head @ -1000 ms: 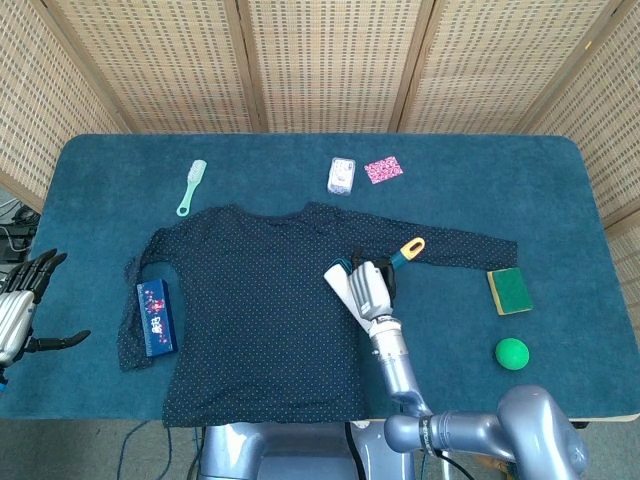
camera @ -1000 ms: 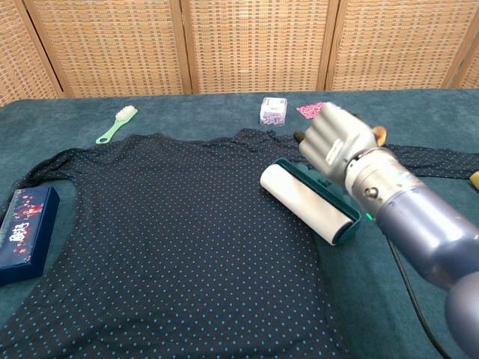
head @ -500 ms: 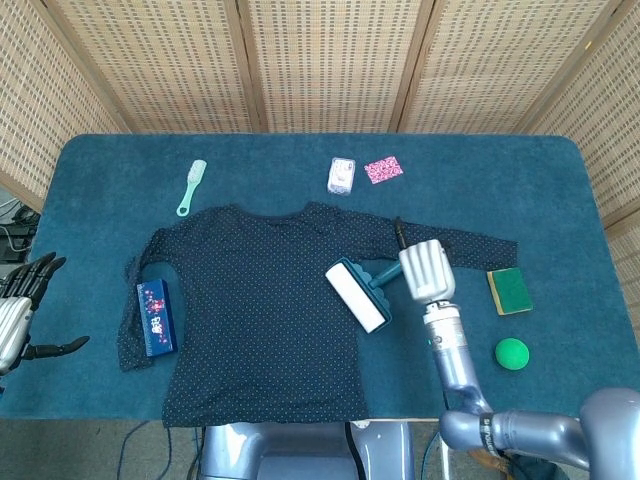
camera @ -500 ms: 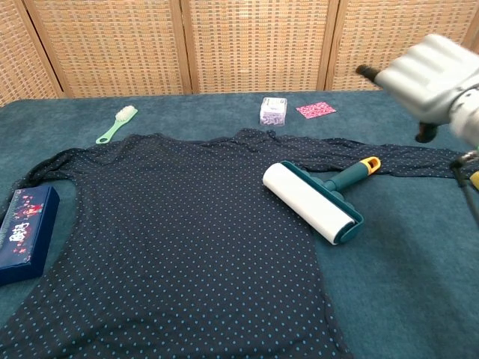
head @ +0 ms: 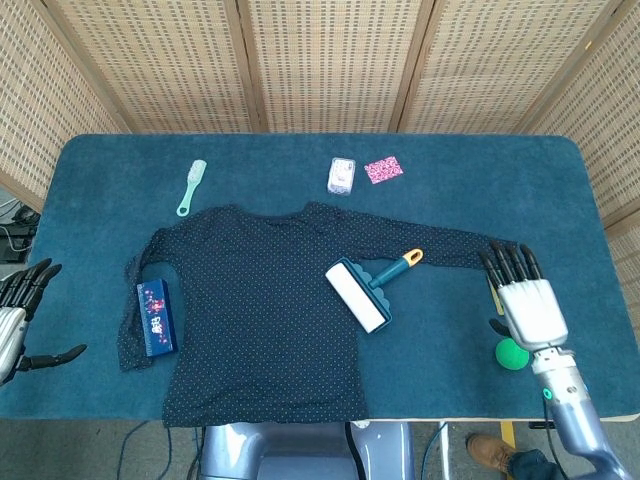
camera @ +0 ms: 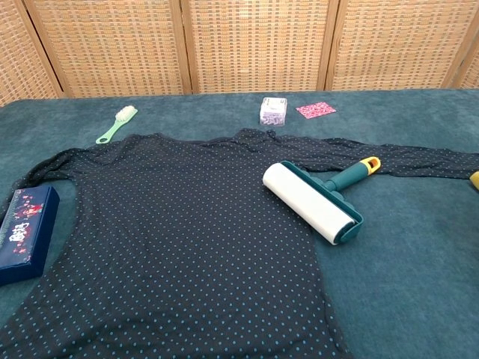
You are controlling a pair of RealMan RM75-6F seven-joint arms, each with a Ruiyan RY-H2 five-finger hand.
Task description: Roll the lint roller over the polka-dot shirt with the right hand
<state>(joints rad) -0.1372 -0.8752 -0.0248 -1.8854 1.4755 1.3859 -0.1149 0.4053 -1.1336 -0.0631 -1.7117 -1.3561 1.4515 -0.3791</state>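
Lint roller (head: 362,290): lying on the right side of the polka-dot shirt (head: 260,310), its white roll resting on the fabric and its teal handle with the yellow tip pointing up and to the right towards the sleeve; no hand is touching it.
Polka-dot shirt: spreading flat on the desk (head: 300,160), sleeves out to both sides.
Right hand (head: 526,303): hovering near the desk's right edge, well apart from the roller, fingers straight and apart, holding nothing.
Left hand (head: 18,318): hanging off the desk's left edge, fingers spread, gripping nothing.
Green ball (head: 511,353): sitting just beside the right hand, partly hidden by it.
Blue box (head: 156,317): lying on the shirt's left sleeve.
Mint brush (head: 191,187): resting above the shirt on the left.
Small packet (head: 342,175) and pink card (head: 383,169): lying side by side near the far edge.
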